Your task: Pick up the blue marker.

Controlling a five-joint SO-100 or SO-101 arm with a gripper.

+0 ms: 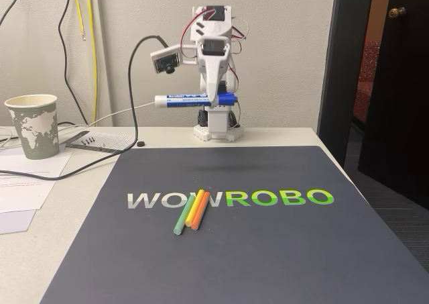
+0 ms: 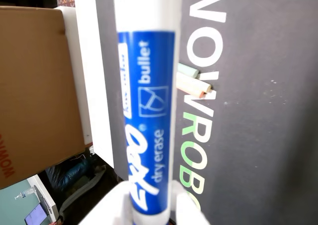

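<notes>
Above the dark mat [image 1: 268, 250], the gripper [image 1: 213, 100] clamps the blue marker [image 1: 194, 100] level. Its cap end hides behind the jaws.

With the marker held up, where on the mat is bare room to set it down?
The gripper holds the blue marker above the mat. Free: the mat's near half below the lettering, and the strip between lettering and arm base. Crowded: the sticks at centre, and the cup, papers and cables left of the mat.
</notes>
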